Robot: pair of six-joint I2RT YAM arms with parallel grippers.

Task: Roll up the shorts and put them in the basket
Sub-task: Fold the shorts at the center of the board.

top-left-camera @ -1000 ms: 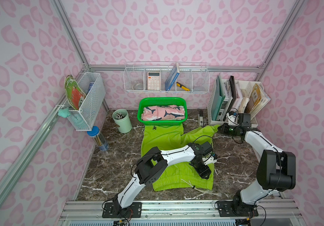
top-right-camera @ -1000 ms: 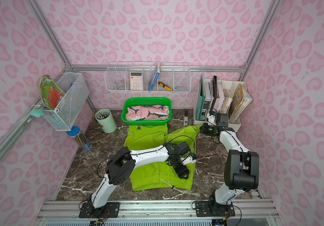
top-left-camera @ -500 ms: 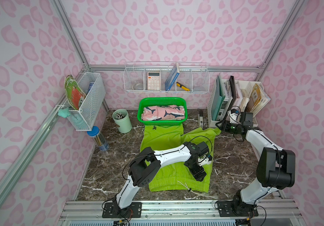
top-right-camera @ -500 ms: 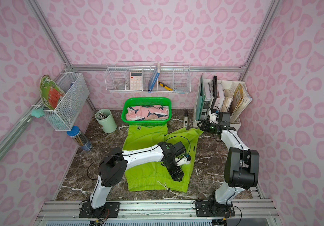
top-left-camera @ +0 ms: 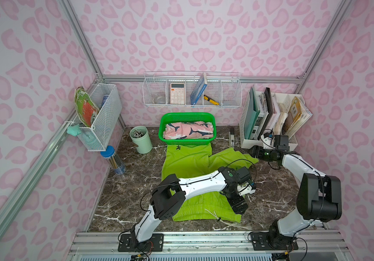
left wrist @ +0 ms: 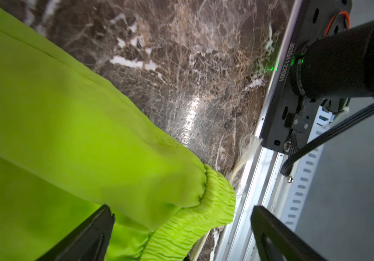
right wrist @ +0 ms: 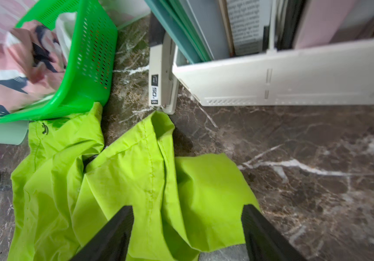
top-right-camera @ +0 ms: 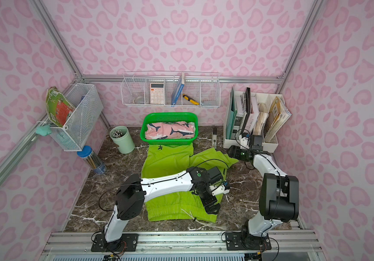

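The lime green shorts [top-left-camera: 188, 158] lie spread in the middle of the marble counter [top-left-camera: 136, 180]; their elastic waistband [top-left-camera: 199, 214] sits at 6 o'clock, nearest the arm bases, and the two legs run away from it. The leg with the small black logo [top-left-camera: 177, 148] points to 12 o'clock and reaches right up to the green basket [top-left-camera: 187, 114]; the other leg is creased and fans out toward 2 o'clock. The white drawstring [top-left-camera: 215, 215] trails off the waistband at 5 o'clock onto bare counter.

The left tool [top-left-camera: 240, 208] hangs over the 5 o'clock corner of the waistband with its jaws wide apart; in the left wrist view the gathered corner shows between the two black fingers [left wrist: 86, 237], pinched by neither. The right tool [top-left-camera: 254, 153] is at 2 o'clock, just beside the tip of the fanned leg; its jaws also stand apart, and in the right wrist view the leg's hem lies loose below them, ungripped.

The pink shark-print shorts [top-left-camera: 188, 133] lie as a long bundle inside the basket at 12 o'clock. A mint cup [top-left-camera: 140, 140] stands at 10 o'clock; a white file rack [top-left-camera: 269, 144] stands at 2 o'clock, just behind the right tool; a stapler [top-left-camera: 232, 137] lies between basket and rack.
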